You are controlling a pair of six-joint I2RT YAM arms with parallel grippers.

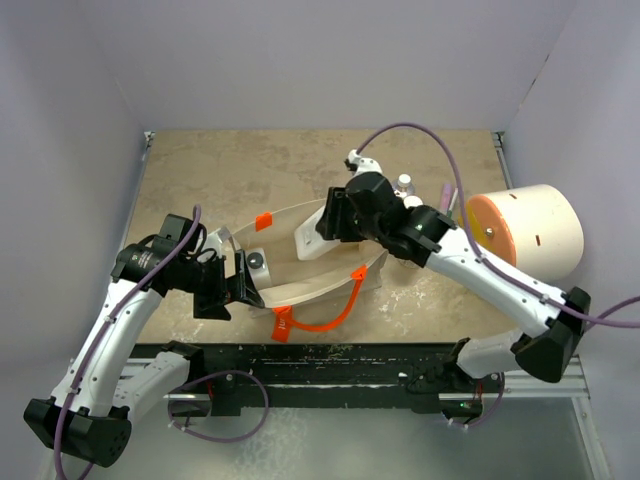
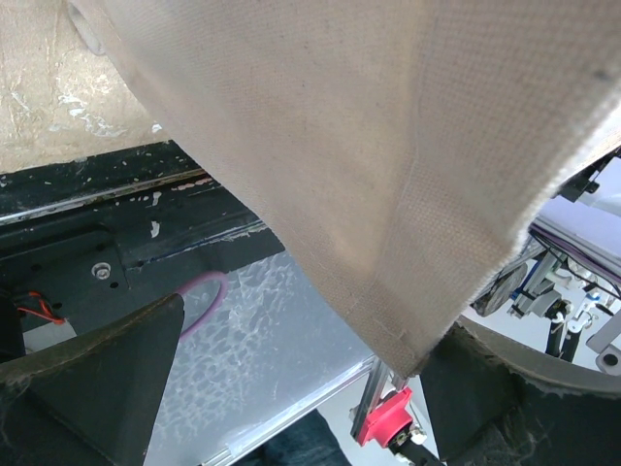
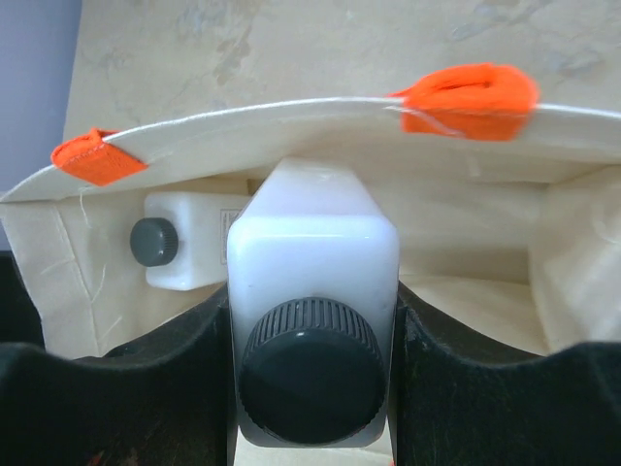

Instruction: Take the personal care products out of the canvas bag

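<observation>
White bottle, pinched in right tool within bag mouth: lift straight, clear of rim and orange handles; left tool, spread astride bag's end, should steady it; second bottle lies inside.

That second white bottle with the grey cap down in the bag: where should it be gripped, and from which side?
Probably across the white bottle's squarish body, just behind its cap, entering through the canvas bag's open mouth. Flat sides suit two pads; the cap is small and round. The right gripper must first unload its held bottle.
</observation>
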